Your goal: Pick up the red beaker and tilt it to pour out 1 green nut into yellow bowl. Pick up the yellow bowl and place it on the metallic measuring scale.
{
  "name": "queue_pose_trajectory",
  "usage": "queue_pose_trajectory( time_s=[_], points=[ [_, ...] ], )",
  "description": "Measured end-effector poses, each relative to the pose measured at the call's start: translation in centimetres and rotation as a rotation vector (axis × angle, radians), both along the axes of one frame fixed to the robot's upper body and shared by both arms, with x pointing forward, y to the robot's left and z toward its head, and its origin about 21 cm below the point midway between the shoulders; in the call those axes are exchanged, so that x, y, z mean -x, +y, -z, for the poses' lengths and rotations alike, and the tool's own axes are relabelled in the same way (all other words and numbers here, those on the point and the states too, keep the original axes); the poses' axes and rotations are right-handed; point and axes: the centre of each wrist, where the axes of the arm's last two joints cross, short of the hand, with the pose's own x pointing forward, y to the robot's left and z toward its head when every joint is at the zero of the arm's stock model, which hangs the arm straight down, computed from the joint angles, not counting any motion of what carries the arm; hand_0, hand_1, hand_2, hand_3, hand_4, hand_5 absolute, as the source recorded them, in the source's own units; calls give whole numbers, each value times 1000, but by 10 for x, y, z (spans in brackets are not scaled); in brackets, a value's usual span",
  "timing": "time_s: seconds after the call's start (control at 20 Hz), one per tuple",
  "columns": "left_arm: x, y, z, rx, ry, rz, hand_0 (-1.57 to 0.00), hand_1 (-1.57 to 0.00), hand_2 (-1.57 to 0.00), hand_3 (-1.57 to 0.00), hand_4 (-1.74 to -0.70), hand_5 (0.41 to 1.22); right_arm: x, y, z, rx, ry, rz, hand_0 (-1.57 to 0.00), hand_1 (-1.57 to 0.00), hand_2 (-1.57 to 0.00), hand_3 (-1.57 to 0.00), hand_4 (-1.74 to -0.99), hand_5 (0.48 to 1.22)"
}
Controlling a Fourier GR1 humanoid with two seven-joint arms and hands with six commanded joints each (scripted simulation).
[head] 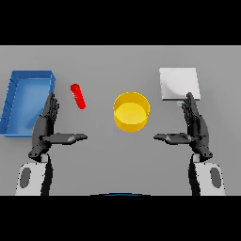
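A slim red beaker (78, 96) stands upright on the grey table, left of centre. The yellow bowl (131, 111) stands at the middle; its inside shows only yellow. At the back right sits the metallic scale (179, 83), a pale square plate. My left hand (46, 124) is open, fingers straight and thumb stretched inward, just left of and nearer than the beaker, not touching it. Mirroring it, my right hand (195, 124) is open in front of the scale, right of the bowl, holding nothing. No green nut shows.
A blue tray (14, 101) stands at the far left, close beside my left hand. Bare grey table lies between the two hands, in front of the bowl.
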Motion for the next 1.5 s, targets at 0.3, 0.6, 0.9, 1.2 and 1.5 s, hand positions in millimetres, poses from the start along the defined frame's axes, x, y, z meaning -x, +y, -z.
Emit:
queue_pose_trajectory(
  time_s=[0.3, 0.6, 0.9, 1.2, 1.5],
  points=[
    [-9, 3, 1, -1, 14, 0, 1, 1, 1, 1, -1204, 652, 0, -6, 1, 4, 6, 3, 1, 1, 1, 1, -1245, 681],
    [9, -3, -19, -178, -10, 76, 1, 1, 1, 1, -1226, 661, 29, -1, -6, 322, -141, -45, 1, 1, 1, 1, -1241, 680],
    [-10, -13, -11, -181, 24, 129, 1, 1, 1, 1, -1331, 713, 27, -2, -11, 260, -151, -75, 1, 1, 1, 1, -1280, 679],
    [-46, -14, -1, -201, 59, 128, 1, 1, 1, 1, -1376, 738, 28, -2, -13, 246, -140, -67, 1, 1, 1, 1, -1321, 683],
    [-74, -14, 15, -209, 89, 112, 1, 1, 1, 1, -1333, 714, 31, -8, -13, 239, -146, -55, 1, 1, 1, 1, -1338, 688]
  ],
)
